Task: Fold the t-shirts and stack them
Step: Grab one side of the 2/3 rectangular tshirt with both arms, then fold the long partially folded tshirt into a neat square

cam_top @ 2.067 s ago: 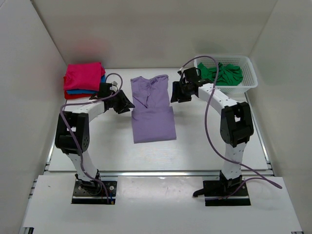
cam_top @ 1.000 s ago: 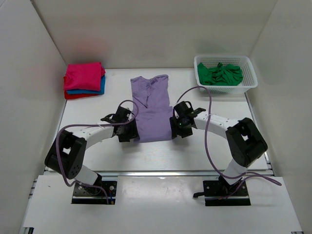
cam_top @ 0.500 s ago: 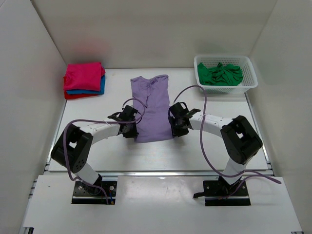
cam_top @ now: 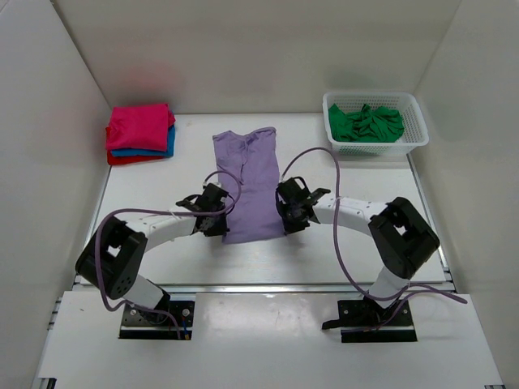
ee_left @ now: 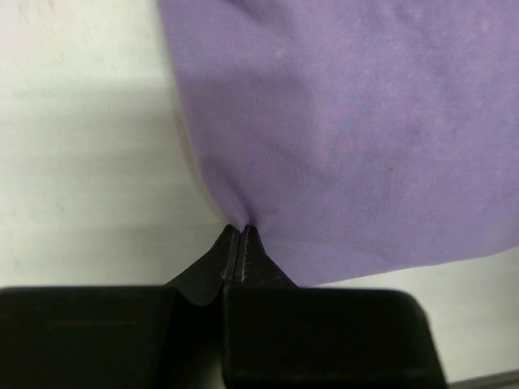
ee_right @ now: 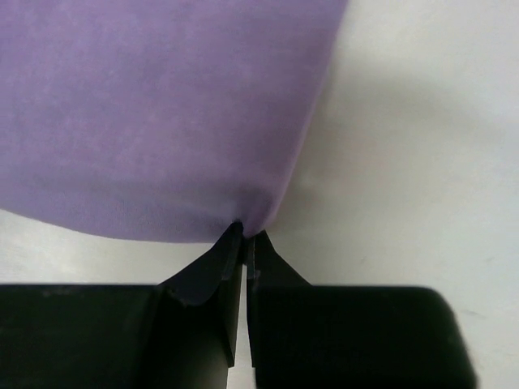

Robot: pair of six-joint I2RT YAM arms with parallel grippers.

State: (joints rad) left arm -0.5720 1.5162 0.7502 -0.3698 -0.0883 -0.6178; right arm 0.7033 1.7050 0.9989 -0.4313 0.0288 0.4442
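A lilac purple t-shirt [cam_top: 250, 185] lies flat in a long strip at the middle of the table, collar at the far end. My left gripper [cam_top: 223, 224] is shut on its near left corner, and the wrist view shows the purple cloth [ee_left: 340, 138] pinched at the tips [ee_left: 241, 229]. My right gripper [cam_top: 282, 217] is shut on the near right corner, the cloth [ee_right: 162, 113] bunched at its tips [ee_right: 243, 233]. Folded magenta pink [cam_top: 140, 126], blue [cam_top: 169, 142] and red [cam_top: 134, 158] t-shirts are stacked at the far left. A crumpled green t-shirt [cam_top: 366, 123] fills the basket.
A white lattice basket [cam_top: 417, 128] stands at the far right corner of the table. White walls close in the left, back and right sides. Purple cables loop over both arms near the shirt.
Both grippers came nearer and down onto the purple shirt's near corners and closed on them. The shirt's near hem has narrowed and its collar end has shifted slightly left.
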